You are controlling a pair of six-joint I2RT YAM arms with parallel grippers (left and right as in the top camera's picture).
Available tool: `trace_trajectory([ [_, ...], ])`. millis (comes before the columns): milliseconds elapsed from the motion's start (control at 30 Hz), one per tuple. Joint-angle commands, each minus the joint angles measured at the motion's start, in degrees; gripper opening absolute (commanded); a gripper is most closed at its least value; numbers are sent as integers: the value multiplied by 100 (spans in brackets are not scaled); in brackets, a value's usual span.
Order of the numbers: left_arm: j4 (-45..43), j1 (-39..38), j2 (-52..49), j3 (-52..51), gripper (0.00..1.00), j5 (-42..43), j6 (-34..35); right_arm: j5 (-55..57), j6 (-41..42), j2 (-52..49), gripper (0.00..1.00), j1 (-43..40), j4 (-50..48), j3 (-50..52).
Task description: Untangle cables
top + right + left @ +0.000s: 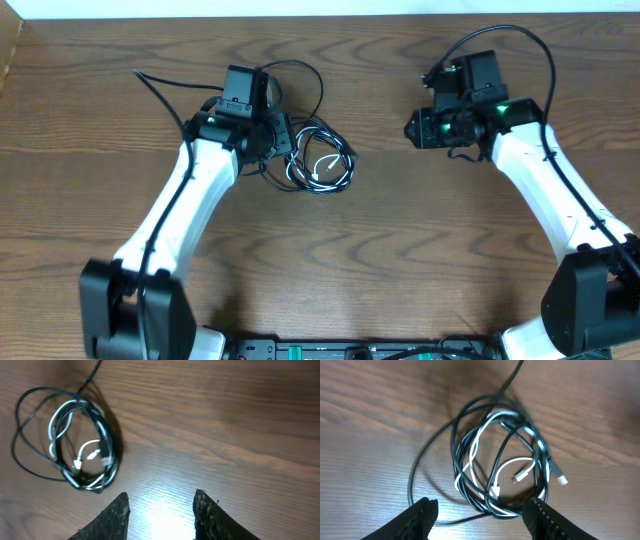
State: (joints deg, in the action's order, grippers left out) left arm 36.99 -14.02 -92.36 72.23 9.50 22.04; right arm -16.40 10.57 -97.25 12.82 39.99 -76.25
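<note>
Two cables lie coiled together on the wooden table point(330, 280), a thin black cable point(455, 445) and a thin white cable point(512, 460). They are wound through each other in one roughly oval bundle. The black turns form the outside of the coil, and the white turns run inside and between them. One black loop bulges out wide to one side of the bundle, and a single black strand leads away from the coil's far end and out of the left wrist view. A small plug point(520, 476) rests on bare wood inside the ring, at the end of a short white curl. A silvery-white plug point(561, 479) pokes out just beyond the coil's edge.

From overhead, the bundle sits slightly left of the table's middle, just beside the left gripper point(481, 510). Its jaws stand wide. They grip nothing, and the cables lie slack. Whether the fingertips touch the strands cannot be told.

The right gripper point(161, 496) is well apart from the bundle, off toward the table's right side. Its jaws are parted a moderate way, narrower than the left pair, with only bare wood grain between them.
</note>
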Motion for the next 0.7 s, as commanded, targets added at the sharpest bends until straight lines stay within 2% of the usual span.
trace_trajectory([
  [0, 26, -201, 490, 101, 61, -791, -219, 103, 118, 50, 38, -96, 11, -24],
  [200, 48, -623, 529, 96, 61, -726, -380, 109, 114, 50, 39, -101, -20, -24],
  [400, 28, -1394, -249, 96, 61, -195, -1335, 107, 92, 50, 39, -101, -26, -24],
  [500, -162, -1637, -855, 96, 67, 103, -1912, 107, 50, 50, 39, -101, 0, -24],
  [667, -461, -1880, -1539, 105, 70, 203, -2297, 105, 50, 50, 39, -101, 13, -24],
])
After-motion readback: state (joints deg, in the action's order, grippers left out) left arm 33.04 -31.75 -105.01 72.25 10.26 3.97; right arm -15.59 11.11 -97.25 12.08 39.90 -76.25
